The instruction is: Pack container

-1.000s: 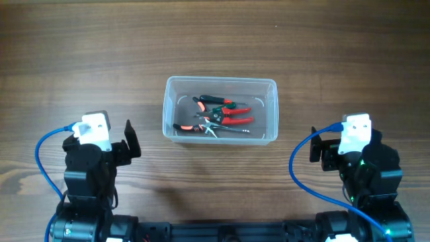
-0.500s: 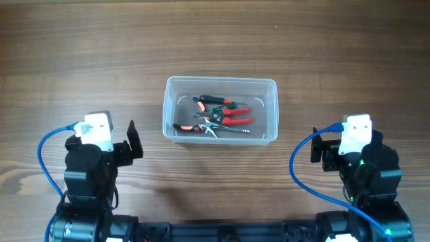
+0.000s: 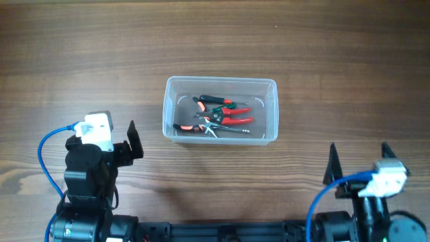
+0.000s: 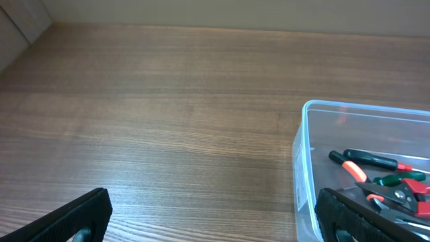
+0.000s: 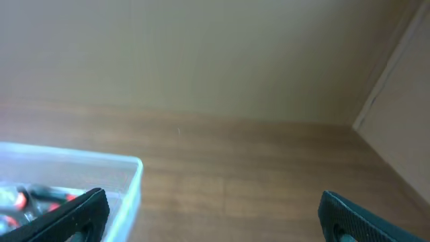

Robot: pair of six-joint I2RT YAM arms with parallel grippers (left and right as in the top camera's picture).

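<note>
The clear plastic container (image 3: 166, 111) stands at the table's middle. Inside lie several hand tools (image 3: 218, 115) with red, orange and green handles. My left gripper (image 3: 101, 136) is open and empty, near the front left, apart from the container. In the left wrist view its fingers (image 4: 211, 222) spread wide over bare wood, with the container (image 4: 300, 158) and tools (image 4: 383, 181) at the right. My right gripper (image 3: 358, 158) is open and empty at the front right. In the right wrist view (image 5: 211, 218) the container's corner (image 5: 131, 181) is at lower left.
The wooden table (image 3: 80, 60) surrounds the container. Blue cables (image 3: 41, 158) loop beside each gripper's wrist. A wall and a panel edge (image 5: 383, 87) show beyond the table's far side in the right wrist view.
My right arm has pulled back toward the front edge, and both of its spread fingers now show. The left arm has barely moved. The container and tools have not moved.
</note>
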